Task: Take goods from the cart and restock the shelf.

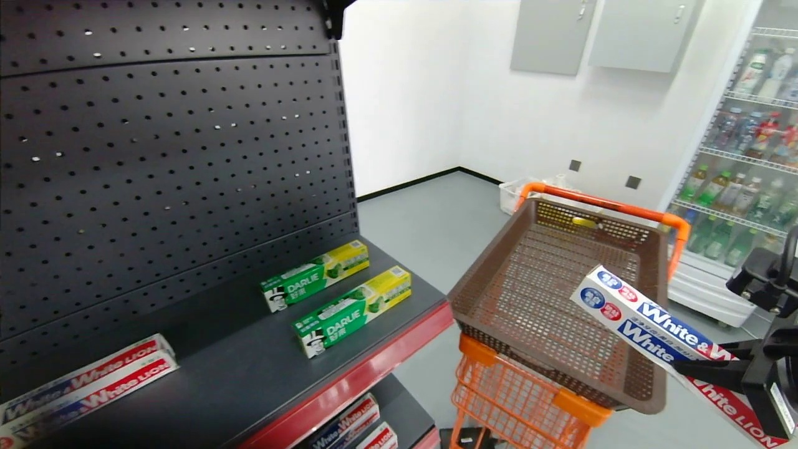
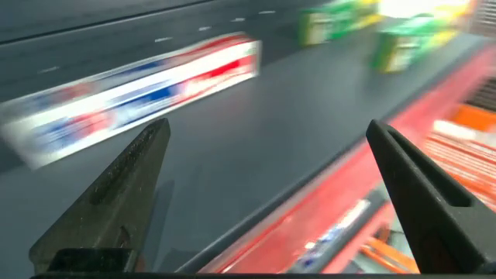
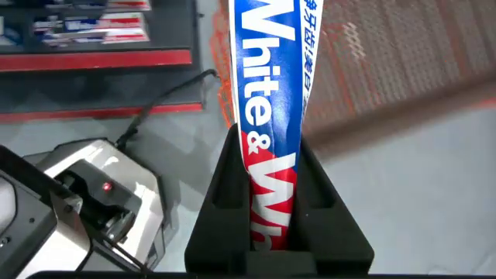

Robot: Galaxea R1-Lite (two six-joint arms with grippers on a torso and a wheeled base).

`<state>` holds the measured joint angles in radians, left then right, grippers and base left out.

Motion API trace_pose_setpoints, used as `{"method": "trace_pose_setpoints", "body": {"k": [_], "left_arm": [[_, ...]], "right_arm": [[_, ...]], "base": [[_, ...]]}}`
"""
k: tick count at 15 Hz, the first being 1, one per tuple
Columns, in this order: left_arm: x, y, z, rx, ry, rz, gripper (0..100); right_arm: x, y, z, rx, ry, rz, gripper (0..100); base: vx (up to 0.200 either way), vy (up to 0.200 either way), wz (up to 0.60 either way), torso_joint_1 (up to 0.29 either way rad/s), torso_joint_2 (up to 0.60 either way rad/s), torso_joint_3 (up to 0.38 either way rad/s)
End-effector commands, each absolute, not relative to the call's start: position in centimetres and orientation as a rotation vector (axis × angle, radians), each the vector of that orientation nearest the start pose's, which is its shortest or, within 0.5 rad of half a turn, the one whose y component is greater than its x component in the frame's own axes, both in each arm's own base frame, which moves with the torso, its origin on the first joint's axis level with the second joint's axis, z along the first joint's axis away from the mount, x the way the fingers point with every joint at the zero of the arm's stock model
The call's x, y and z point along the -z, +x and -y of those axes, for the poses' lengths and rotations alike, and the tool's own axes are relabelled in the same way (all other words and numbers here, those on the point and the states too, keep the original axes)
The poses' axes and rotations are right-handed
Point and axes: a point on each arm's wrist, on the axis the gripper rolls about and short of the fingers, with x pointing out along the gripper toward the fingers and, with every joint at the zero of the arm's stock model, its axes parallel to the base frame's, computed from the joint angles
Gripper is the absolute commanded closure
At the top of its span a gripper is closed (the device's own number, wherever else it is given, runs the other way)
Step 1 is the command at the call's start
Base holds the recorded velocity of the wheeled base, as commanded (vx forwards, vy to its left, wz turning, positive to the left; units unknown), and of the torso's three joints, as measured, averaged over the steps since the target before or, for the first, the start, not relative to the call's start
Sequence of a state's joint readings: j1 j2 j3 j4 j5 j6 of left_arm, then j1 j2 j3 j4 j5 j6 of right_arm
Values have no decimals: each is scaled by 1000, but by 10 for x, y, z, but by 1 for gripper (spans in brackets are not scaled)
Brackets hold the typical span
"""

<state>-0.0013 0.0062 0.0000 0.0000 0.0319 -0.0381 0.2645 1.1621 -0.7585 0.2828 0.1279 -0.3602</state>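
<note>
My right gripper (image 1: 707, 369) is shut on a white, blue and red toothpaste box (image 1: 661, 340), held tilted above the right edge of the brown cart basket (image 1: 499, 277). In the right wrist view the same toothpaste box (image 3: 267, 101) sticks out between the black fingers (image 3: 225, 186), at my right gripper (image 3: 267, 190). My left gripper (image 2: 267, 186) is open with nothing between its fingers, hovering over the dark shelf board (image 2: 256, 147) near the white and red toothpaste box (image 2: 132, 97). On the shelf (image 1: 237, 355) lie two green toothpaste boxes (image 1: 352, 310) and one white and red box (image 1: 81, 383).
The orange cart frame (image 1: 517, 399) stands right of the shelf's red front edge (image 1: 361, 374). A black pegboard back (image 1: 168, 156) rises behind the shelf. More boxes lie on the lower shelf (image 1: 352, 424). A drinks fridge (image 1: 735, 187) stands at the far right.
</note>
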Motion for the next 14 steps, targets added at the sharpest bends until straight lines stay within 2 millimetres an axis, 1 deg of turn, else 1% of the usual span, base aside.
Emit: {"method": "trace_pose_setpoints", "body": {"k": [1,3,6,10,12,13,14], "left_arm": [[-76,-22,-1,-31,-38,-6,0],[-76,-22,-1,-31,-38,-6,0],[-76,-22,-1,-31,-38,-6,0],[-76,-22,-1,-31,-38,-7,0],[-76,-22,-1,-31,-38,-7,0],[-76,-22,-1,-31,-38,-7,0],[-76,-22,-1,-31,-38,-6,0]], "right_arm": [[-209,146,-43,-500,-390,-615,100],[-211,152,-44,-496,-389,-596,100],[-213,155,-44,-486,-388,-570,100],[-215,152,-42,-471,-388,-556,100],[-219,148,-40,-436,-398,-535,100],[-219,148,-40,-436,-398,-535,100],[-222,141,-38,-424,-398,-513,100]], "base": [[0,0,600,7,-2,7],[0,0,600,5,0,0],[0,0,600,5,4,5],[0,0,600,4,2,5],[0,0,600,7,2,7],[0,0,0,0,0,0],[0,0,0,0,0,0]]}}
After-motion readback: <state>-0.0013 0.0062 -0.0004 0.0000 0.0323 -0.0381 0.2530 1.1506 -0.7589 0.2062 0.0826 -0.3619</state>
